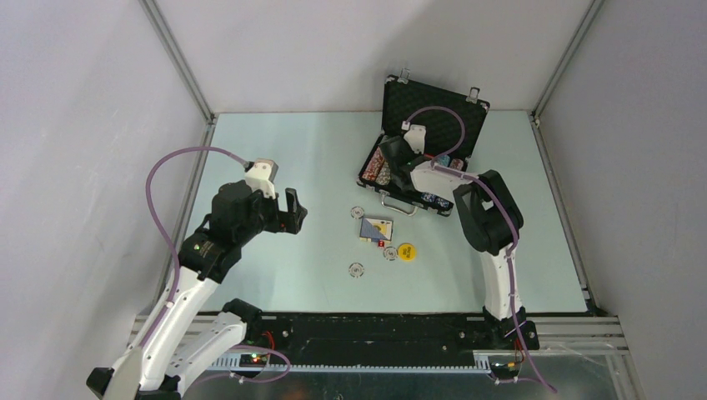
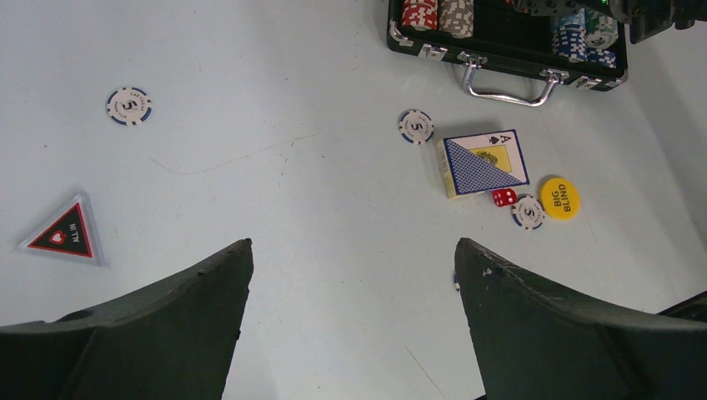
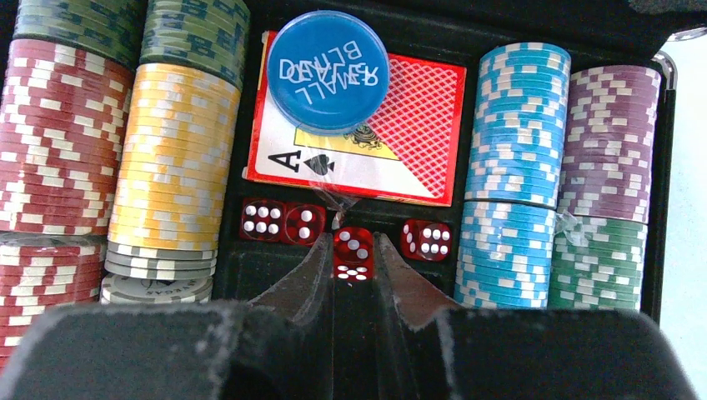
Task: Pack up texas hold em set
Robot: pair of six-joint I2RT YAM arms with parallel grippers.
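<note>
Right jaws: clamped on red die (image 3: 353, 252), seemingly over the gap between seated dice (image 3: 283, 222) inside briefcase (image 1: 400, 104). Left jaws: spread wide, farther from loose card deck (image 2: 483, 162) on worktop (image 2: 292, 67).

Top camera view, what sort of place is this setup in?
Probably a robotics lab test cell: plain grey walls, aluminium frame posts, and a pale worktable with a black mounting rail along its near edge.
</note>
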